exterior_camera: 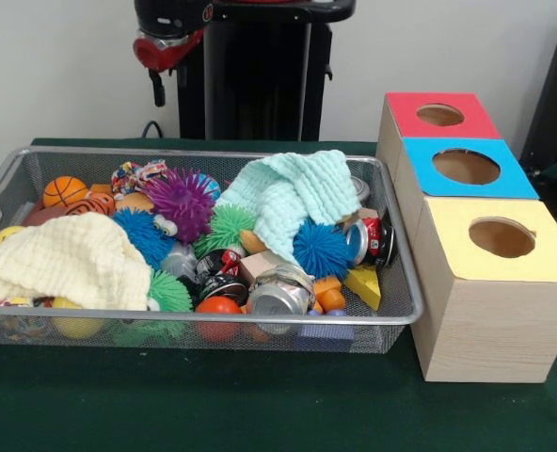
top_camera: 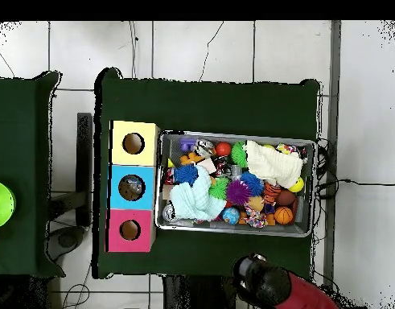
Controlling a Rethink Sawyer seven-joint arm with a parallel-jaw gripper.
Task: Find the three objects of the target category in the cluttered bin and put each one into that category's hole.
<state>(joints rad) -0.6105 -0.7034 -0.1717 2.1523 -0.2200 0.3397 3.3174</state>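
The wire mesh bin (exterior_camera: 213,153) stands on the green table, packed with clutter; it also shows in the overhead view (top_camera: 232,135). A clear greyish plastic shape (exterior_camera: 180,262), possibly a bottle, lies between the blue and green spiky balls. No other clear bottle shows; two cloths hide much of the bin. The blue-topped hole (exterior_camera: 466,167) is in the middle box beside the bin, and shows in the overhead view (top_camera: 131,187). My gripper (top_camera: 250,269) is drawn back at the robot's side of the table, apart from the bin.
A pale yellow cloth (exterior_camera: 67,259) and a mint cloth (exterior_camera: 293,193) lie over the clutter. Spiky balls (exterior_camera: 180,200) and metal cans (exterior_camera: 373,240) fill the bin. The red-topped box (exterior_camera: 405,113) and the yellow-topped box (exterior_camera: 457,221) flank the blue one.
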